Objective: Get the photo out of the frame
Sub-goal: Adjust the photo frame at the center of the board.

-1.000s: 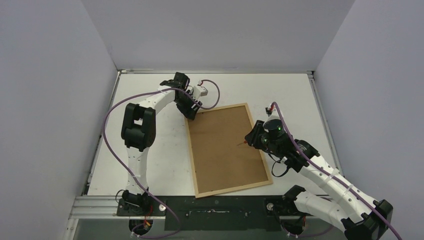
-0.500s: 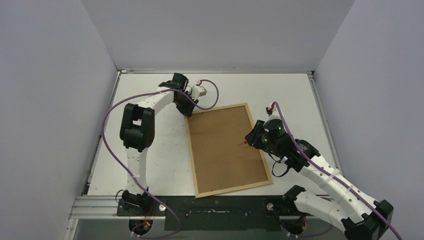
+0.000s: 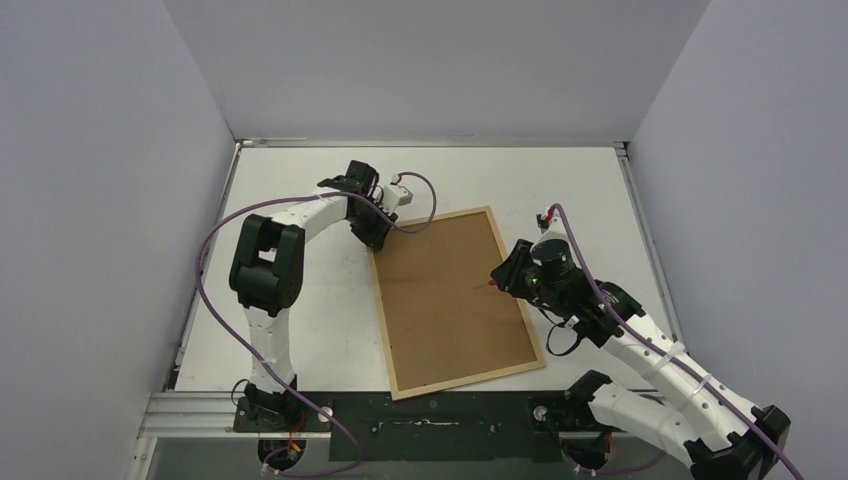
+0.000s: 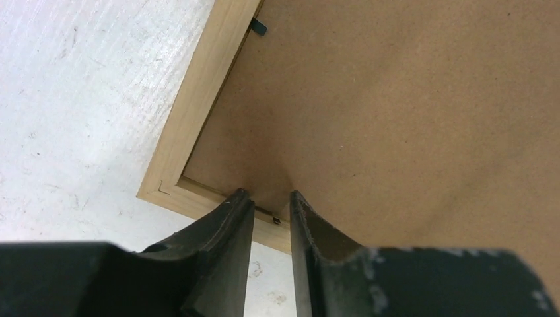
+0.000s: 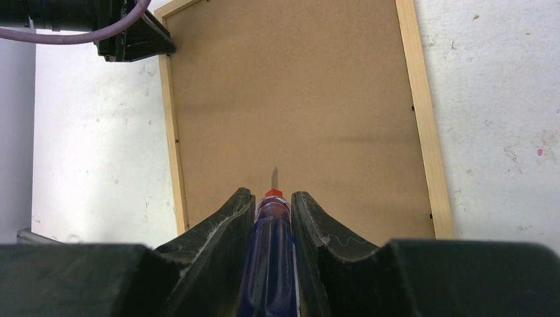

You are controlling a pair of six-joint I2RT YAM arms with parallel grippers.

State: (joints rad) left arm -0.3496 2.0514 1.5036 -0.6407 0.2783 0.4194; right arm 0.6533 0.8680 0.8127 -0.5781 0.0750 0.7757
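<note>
Left gripper [image 4: 268,193]: black jaws drawn close, a narrow slit between them. The tips sit on the far left corner of the thin light wooden picture frame [image 4: 197,105], astride a small dark tab [image 4: 274,219]. Whether they pinch it I cannot tell.

Right gripper [image 5: 273,192]: clamped on a screwdriver with a clear blue handle and red collar [image 5: 269,251]. Its metal tip points over the brown fibreboard backing panel [image 4: 396,99].

Since a second ago the left elbow has swung toward the left wall and the jaws have slid onto the corner. The right arm is almost unmoved.

The frame lies flat, back up, on the scuffed white table [image 4: 79,99] between the arms. A second dark clip [image 4: 257,26] sits on its left rail. A purple cable [image 3: 215,250] loops along the left arm. Pale grey walls [image 3: 100,150] close in three sides.
</note>
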